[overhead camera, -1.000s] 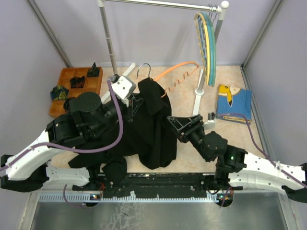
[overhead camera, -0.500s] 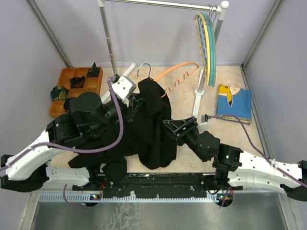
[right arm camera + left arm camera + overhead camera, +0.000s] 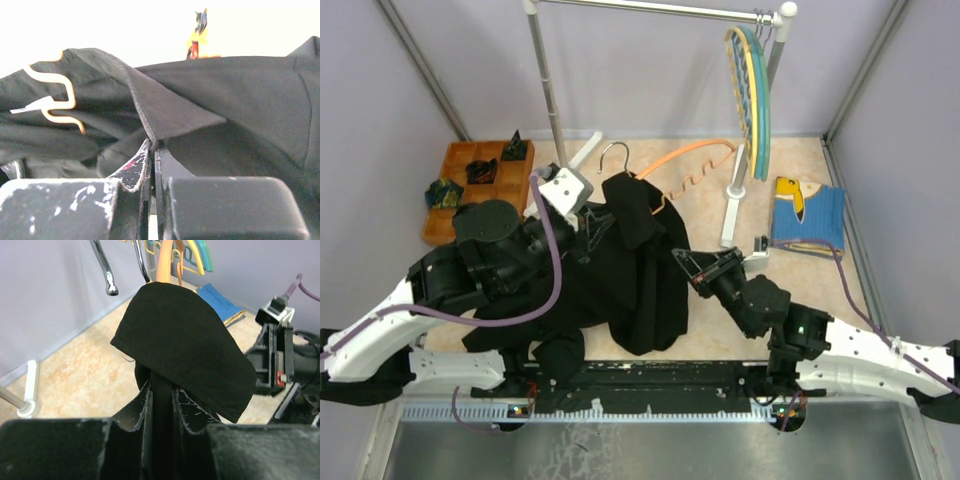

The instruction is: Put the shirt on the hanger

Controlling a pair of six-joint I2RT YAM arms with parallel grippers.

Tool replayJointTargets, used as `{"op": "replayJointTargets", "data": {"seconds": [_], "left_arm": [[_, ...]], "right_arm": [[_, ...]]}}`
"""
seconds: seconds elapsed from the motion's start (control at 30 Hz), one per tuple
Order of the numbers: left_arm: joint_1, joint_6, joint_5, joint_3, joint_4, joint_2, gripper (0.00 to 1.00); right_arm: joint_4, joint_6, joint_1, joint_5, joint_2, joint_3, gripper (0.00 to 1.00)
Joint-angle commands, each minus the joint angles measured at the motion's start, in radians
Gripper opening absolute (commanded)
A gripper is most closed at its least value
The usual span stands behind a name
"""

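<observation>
Pinching an edge of the shirt (image 3: 200,115), right jaws; left jaws likewise.

Over the beige tabletop (image 3: 705,205) hangs the shirt (image 3: 640,290), held up mid-front, w/ a blue-yellow garment (image 3: 810,215) flat at right. Orange tray (image 3: 460,158) sits back-left. White rack foot (image 3: 732,215) stands btw shirt & garment.

— Where's the top view?
— High above and behind both arm bases (image 3: 782,362), looking down over the whole worktop (image 3: 810,160).
— The wrist views?
— Each peers out along its own pincer, very near. Beyond the left pincer (image 3: 161,391) hangs the shirt (image 3: 185,340), the right arm (image 3: 280,360) past it; the right pincer (image 3: 153,147) faces that same shirt from the opposite side.
</observation>
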Motion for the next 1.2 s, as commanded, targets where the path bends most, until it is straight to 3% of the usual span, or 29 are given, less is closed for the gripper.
{"op": "replayJointTargets", "data": {"seconds": [0.0,0.23,0.33,0.67,1.17], "left_arm": [[0.001,-0.045,0.069,-0.04,0.061,-0.095,0.0],[0.001,-0.087,0.142,-0.119,0.071,-0.2,0.0],[0.001,-0.101,0.146,-0.13,0.054,-0.219,0.0],[0.001,-0.109,0.14,-0.133,0.006,-0.235,0.0],[0.002,-0.107,0.161,-0.15,-0.015,-0.24,0.0]], "right_arm": [[-0.066,-0.164,-0.083,0.072,-0.007,0.111,0.0],[-0.062,-0.236,-0.46,-0.435,0.074,0.17,0.0],[-0.082,-0.277,-0.538,-0.509,0.101,0.205,0.0],[-0.222,-0.39,-0.626,-0.427,0.086,0.299,0.0],[-0.388,-0.541,-0.632,-0.204,0.106,0.489,0.0]]}}
